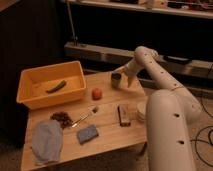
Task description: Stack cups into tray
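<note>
Gripper positioned at the dark grey-brown round cup, far table edge.
It is open, not yet holding the cup. The cup is stood upright, well apart from the deep yellow plastic tray, in which only a long green item is seen. A slanted approach from above is used, presumably so the cup is kept upright for stacking.
</note>
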Controlling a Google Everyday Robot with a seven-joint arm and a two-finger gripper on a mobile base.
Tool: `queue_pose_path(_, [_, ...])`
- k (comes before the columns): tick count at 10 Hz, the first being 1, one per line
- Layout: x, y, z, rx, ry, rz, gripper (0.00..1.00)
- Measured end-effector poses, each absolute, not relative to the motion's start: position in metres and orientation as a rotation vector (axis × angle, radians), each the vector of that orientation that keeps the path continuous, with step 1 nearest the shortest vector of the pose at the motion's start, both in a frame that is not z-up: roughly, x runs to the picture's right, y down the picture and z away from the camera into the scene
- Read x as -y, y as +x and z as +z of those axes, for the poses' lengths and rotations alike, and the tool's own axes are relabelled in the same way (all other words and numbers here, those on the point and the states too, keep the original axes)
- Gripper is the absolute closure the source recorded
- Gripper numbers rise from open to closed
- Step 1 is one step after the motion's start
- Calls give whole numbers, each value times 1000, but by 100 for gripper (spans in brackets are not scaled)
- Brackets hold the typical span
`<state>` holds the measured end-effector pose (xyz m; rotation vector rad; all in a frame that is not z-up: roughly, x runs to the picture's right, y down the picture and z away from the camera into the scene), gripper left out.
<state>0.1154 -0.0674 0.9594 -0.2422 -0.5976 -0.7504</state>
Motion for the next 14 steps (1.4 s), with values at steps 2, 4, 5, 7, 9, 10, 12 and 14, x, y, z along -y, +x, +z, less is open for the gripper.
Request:
queue_pose_path(2, [61,113,965,606,-264,-750,31])
queue_pose_path(4, [56,113,970,608,-281,-739,46])
queue_pose_path(5, [56,113,972,608,-286,-736,47])
queue_pose_path(7, [57,113,973,610,-291,-733,47])
queue_pose_path(9, [58,108,975,615,-293,-734,47])
queue_pose_path(10, [58,104,977,620,-294,-738,47])
queue_pose_path(12, [59,96,980,628,-294,-747,47])
queue_pose_path(14, [60,91,982,633,-295,-755,48])
